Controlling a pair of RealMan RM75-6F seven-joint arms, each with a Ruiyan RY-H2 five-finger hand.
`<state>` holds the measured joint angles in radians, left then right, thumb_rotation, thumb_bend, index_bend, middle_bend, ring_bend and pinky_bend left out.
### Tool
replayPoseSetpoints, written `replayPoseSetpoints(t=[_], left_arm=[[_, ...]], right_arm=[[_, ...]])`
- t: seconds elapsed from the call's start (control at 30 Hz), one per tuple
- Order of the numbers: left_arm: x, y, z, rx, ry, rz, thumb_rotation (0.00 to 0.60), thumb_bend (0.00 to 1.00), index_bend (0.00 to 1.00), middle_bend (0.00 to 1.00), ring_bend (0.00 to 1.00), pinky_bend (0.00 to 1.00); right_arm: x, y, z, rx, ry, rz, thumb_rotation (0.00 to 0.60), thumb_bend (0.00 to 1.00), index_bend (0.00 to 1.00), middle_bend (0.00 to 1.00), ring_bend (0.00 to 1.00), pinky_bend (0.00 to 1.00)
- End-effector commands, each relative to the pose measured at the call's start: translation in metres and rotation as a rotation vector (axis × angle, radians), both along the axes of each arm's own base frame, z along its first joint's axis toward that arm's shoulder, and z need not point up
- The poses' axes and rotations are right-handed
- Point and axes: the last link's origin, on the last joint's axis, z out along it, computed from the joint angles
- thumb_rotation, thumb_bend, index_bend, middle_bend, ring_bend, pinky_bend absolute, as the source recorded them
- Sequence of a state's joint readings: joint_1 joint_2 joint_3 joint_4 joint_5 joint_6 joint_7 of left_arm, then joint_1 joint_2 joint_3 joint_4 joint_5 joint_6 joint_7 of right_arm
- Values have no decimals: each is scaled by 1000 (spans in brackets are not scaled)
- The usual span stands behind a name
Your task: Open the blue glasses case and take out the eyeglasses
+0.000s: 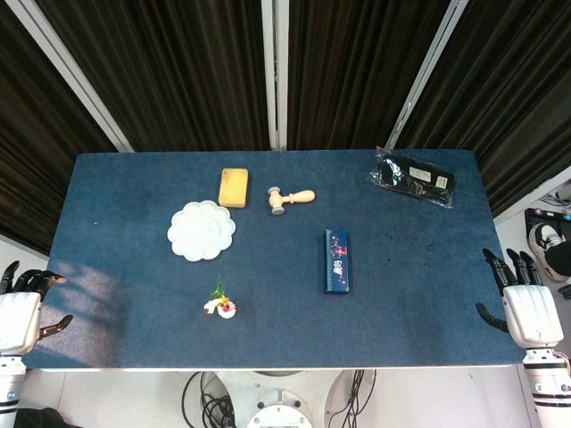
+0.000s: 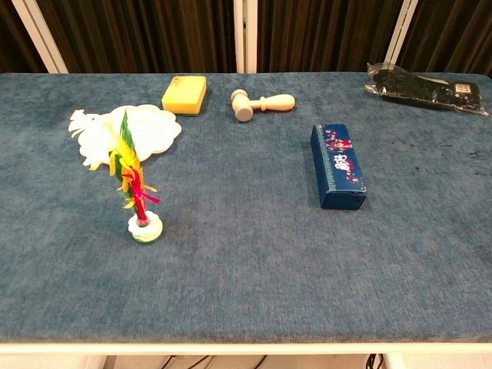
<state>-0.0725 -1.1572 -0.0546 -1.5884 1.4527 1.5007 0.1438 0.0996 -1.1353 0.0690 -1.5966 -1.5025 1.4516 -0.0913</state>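
We see a blue glasses case (image 1: 336, 261) lying shut on the tabletop (image 1: 428, 285), right of the middle, its long side running from the near edge toward the far edge. It has a flowered strip on its lid. Nothing touches it, and the cloth around it is bare on all sides.

Toward the far edge, left of the case, lies a small wooden mallet (image 1: 289, 197), and beside that a yellow sponge (image 1: 234, 187). A white scalloped plate (image 1: 202, 230) sits left of the middle. Nearer the front edge stands a shuttlecock (image 2: 136, 184) with bright feathers on a white base. In the far right corner lies a dark item in a clear plastic bag (image 1: 414, 177).

Our left hand (image 1: 20, 316) rests at the near left corner, just off the tabletop, fingers loosely spread and holding nothing. Our right hand (image 1: 526, 308) is at the near right corner, fingers apart and pointing away from us, also empty. Both are well apart from the case.

The tabletop is covered in dark blue felt-like cloth. Behind it hang dark pleated curtains with pale metal bars (image 1: 275, 71) between them.
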Motion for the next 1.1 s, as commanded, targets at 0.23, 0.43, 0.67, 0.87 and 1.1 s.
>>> replayPoseSetpoints(t=[0.23,0.43,0.67,0.87,1.1], left_arm=[[0,-2,-1,-4,-11,-4,600,65,343,289,195,69],[1,0,0,0,-1,-11,600,65,343,289,195,69],[1,-1,-2,-13,-7,-13,600,64,343,289,195,70],[1,-1,-4,-19,-9,-12,600,65,343,289,195,69],[3,0,-4,-22,-2,-18,600,65,343,289,195,70]], right_arm=[[6,-2,0,0,7,23,600,153,4,221,35,31],[11,-4,-1,0,0,35,600,156,4,239,41,31],[27,-29,-21,127,-49,46,600,317,4,292,44,36],[51,-72,-47,283,-107,45,600,512,0,286,42,36],[69,-92,-95,444,-64,79,600,481,0,301,30,4]])
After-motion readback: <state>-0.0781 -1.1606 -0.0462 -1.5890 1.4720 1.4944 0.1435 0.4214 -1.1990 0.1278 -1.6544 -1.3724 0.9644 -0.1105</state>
